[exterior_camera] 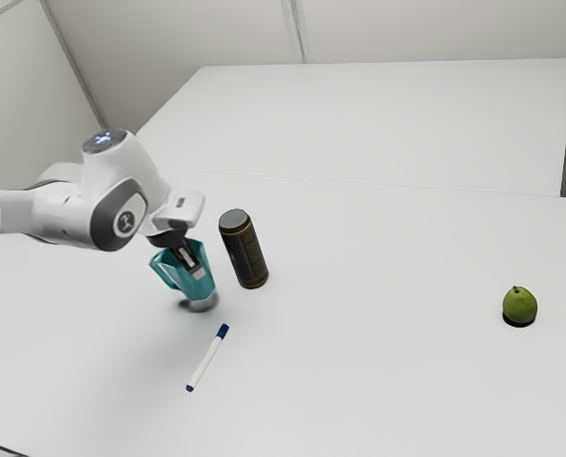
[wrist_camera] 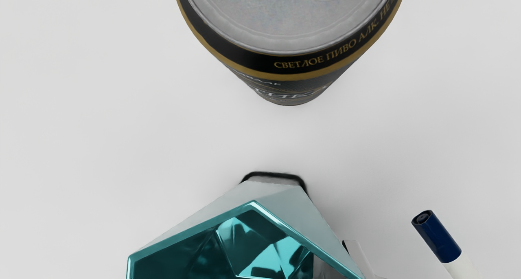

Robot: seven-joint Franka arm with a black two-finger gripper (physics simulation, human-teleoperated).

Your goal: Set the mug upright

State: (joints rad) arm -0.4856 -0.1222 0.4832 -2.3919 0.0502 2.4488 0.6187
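Reaching down at the mug, my tool (exterior_camera: 196, 269) overlaps its teal side in the exterior view; how far it stands open, and whether it has hold of anything, I cannot tell. The mug (exterior_camera: 204, 288) is right at my tool, its mouth up and its narrow grey base down, close to the surface (exterior_camera: 406, 381); whether the base touches down, or the mug leans a little, I cannot tell. My wrist view looks into its angular mouth, where a bright teal rim runs around darker, faceted inner walls, with paler sides sloping away to the base. Just beside the mug, toward the exterior view's right, the can (exterior_camera: 244, 252) stands upright and apart from it, dark with gold bands and a grey metal lid; gold lettering runs around its upper band. On the side of the mug nearer the exterior camera lies the marker (exterior_camera: 206, 360), white-barrelled, its blue cap pointing toward the gap between mug and can and its other, dark end pointing away from them. Well apart from all of these, far over to the exterior view's right, the green pear (exterior_camera: 520, 305) sits on the white surface with its short stem up. Pale walls (exterior_camera: 416, 29) rise beyond.
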